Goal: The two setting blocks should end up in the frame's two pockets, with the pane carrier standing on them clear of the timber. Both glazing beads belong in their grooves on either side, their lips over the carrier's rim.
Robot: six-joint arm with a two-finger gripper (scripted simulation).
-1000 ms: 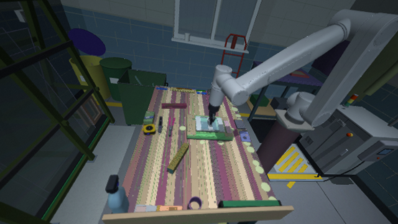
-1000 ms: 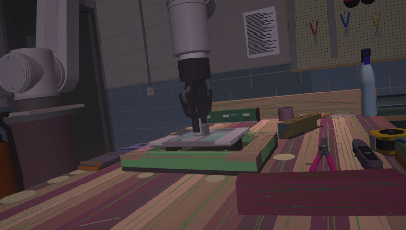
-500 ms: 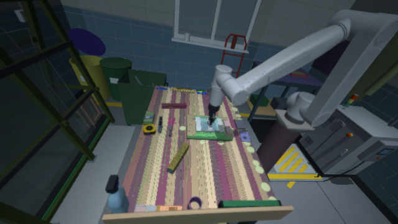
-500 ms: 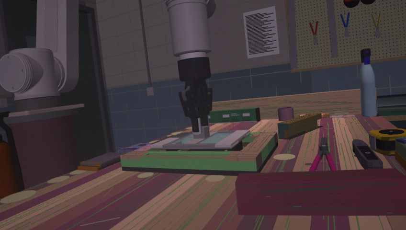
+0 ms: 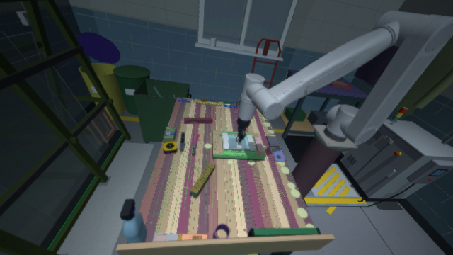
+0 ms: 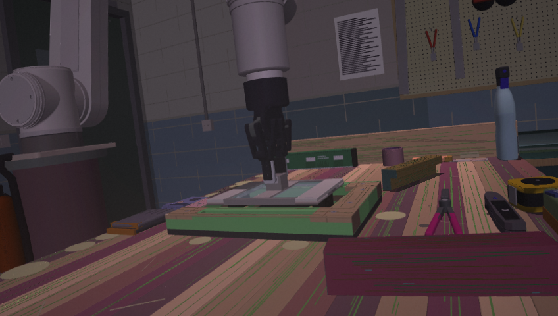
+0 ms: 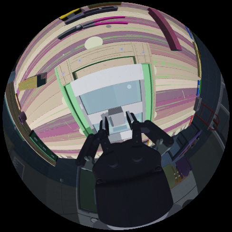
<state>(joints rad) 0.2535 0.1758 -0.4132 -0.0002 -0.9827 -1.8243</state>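
Note:
The two setting blocks are hidden under the pane carrier point(image 6: 274, 192), so I cannot see how they sit in the pockets. The carrier, a grey frame around pale glass, lies inside the green and timber window frame point(image 6: 274, 217) with its top raised above the timber. My gripper point(image 7: 118, 120) is open, its fingers on either side of the small grey handle point(image 7: 116, 117) at the carrier's middle, holding nothing. Two flat strips point(image 6: 145, 219) that may be the glazing beads lie on the bench beside the frame, toward the arm's base.
A dark red block point(image 6: 442, 262) lies near the frame, with pink pliers point(image 6: 444, 213), a black knife point(image 6: 505, 211) and a yellow tape measure point(image 6: 532, 192) beyond. A wooden level point(image 5: 202, 179), spray bottle point(image 5: 132, 221) and tape roll point(image 5: 222, 231) sit toward the bench's far end.

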